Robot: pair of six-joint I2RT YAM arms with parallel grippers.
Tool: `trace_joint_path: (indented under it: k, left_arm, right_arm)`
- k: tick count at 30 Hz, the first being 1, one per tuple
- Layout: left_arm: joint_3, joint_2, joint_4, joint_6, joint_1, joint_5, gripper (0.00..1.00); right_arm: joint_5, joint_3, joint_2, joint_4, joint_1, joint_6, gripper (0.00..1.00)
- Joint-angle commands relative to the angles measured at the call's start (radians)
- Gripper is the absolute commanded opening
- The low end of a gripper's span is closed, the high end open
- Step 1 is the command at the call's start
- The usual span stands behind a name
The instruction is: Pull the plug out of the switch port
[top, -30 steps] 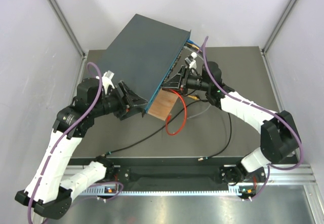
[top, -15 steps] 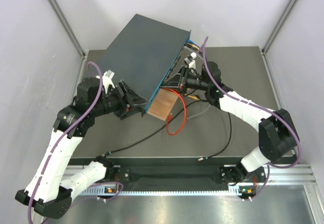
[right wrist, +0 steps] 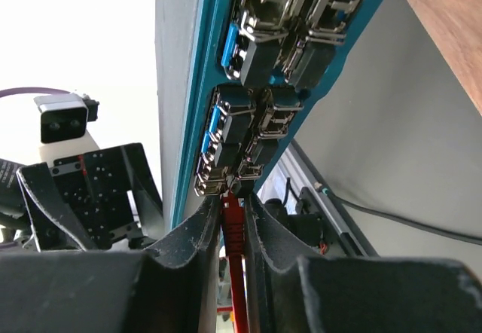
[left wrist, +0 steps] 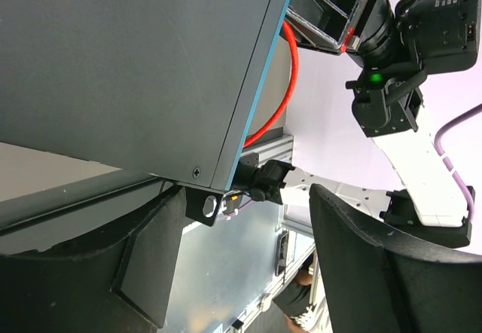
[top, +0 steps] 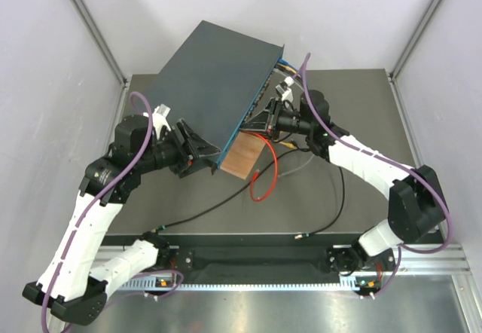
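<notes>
Pinching the red plug (right wrist: 234,226) at the end socket of the switch (top: 215,84), the right gripper (right wrist: 233,206) has its fingers narrow. The left gripper (top: 202,152) is open beside the switch's near edge, tilted above the table (top: 369,114).

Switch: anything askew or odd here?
Yes. The switch isn't lying flat on the table. It sits tilted, one corner beside the open left gripper. The right gripper is closed on the red plug, which still looks seated in its port.
</notes>
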State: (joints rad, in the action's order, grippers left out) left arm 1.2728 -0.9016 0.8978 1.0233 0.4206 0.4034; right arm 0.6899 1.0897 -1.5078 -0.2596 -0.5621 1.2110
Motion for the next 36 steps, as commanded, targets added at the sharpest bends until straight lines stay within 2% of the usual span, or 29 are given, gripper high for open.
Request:
trace_joint_path:
  k: [1,4,6,7,9,12,15,16,18,19,20,21,22,23,24,26,36]
  left_arm:
    - [-0.006,0.009,-0.037,0.001,0.003,0.002,0.71]
    - [-0.004,0.007,-0.037,0.0,0.004,0.002,0.71]
    - [-0.001,0.006,-0.037,-0.003,0.003,0.003,0.71]
    - [-0.003,0.003,-0.037,-0.003,0.004,0.005,0.71]
    - [-0.003,0.003,-0.037,-0.005,0.003,0.002,0.71]
    - [-0.007,0.004,-0.046,-0.002,0.004,0.005,0.71]
    - [-0.003,0.004,-0.04,-0.002,0.004,0.002,0.71]
    - [-0.006,0.006,-0.042,0.0,0.004,0.003,0.71]
    - [-0.007,0.007,-0.043,0.001,0.003,0.003,0.71]
    - [-0.006,0.01,-0.04,0.003,0.004,0.002,0.71]
    - [-0.006,0.012,-0.039,0.003,0.004,0.0,0.71]
    - [-0.006,0.012,-0.039,0.004,0.004,0.0,0.71]
    - [-0.007,0.013,-0.039,0.006,0.004,-0.001,0.71]
    - [-0.007,0.015,-0.039,0.008,0.003,0.002,0.71]
    - [-0.009,0.015,-0.037,0.009,0.004,0.005,0.71]
    - [-0.012,0.013,-0.04,0.009,0.004,0.006,0.71]
    - [-0.006,0.007,-0.043,0.009,0.004,0.012,0.71]
  right_arm:
    - [0.005,-0.02,0.079,0.011,0.004,-0.051,0.0]
    - [0.051,-0.06,0.081,-0.013,0.004,-0.036,0.0]
    - [0.056,-0.134,0.099,-0.161,0.008,0.07,0.0]
    - [0.051,-0.149,0.119,-0.184,0.017,0.085,0.0]
    - [0.074,-0.207,0.107,-0.405,0.027,0.215,0.0]
    - [0.094,-0.215,0.054,-0.584,0.027,0.349,0.0]
    - [0.108,-0.146,0.038,-0.529,0.028,0.306,0.0]
    - [0.109,-0.116,0.05,-0.334,0.028,0.244,0.0]
    - [0.096,-0.021,0.073,-0.116,0.024,0.023,0.0]
    - [0.073,0.007,0.081,0.074,0.024,-0.049,0.0]
    - [0.03,0.062,0.087,0.174,0.024,-0.174,0.0]
    - [0.019,0.087,0.089,0.244,0.022,-0.221,0.01]
    - [0.02,0.09,0.092,0.249,0.022,-0.238,0.05]
    - [0.037,0.075,0.095,0.209,0.022,-0.217,0.19]
    - [0.055,0.062,0.09,0.171,0.022,-0.19,0.27]
    - [0.079,0.045,0.077,0.091,0.021,-0.13,0.29]
    - [0.099,0.052,0.006,-0.07,0.001,-0.007,0.33]
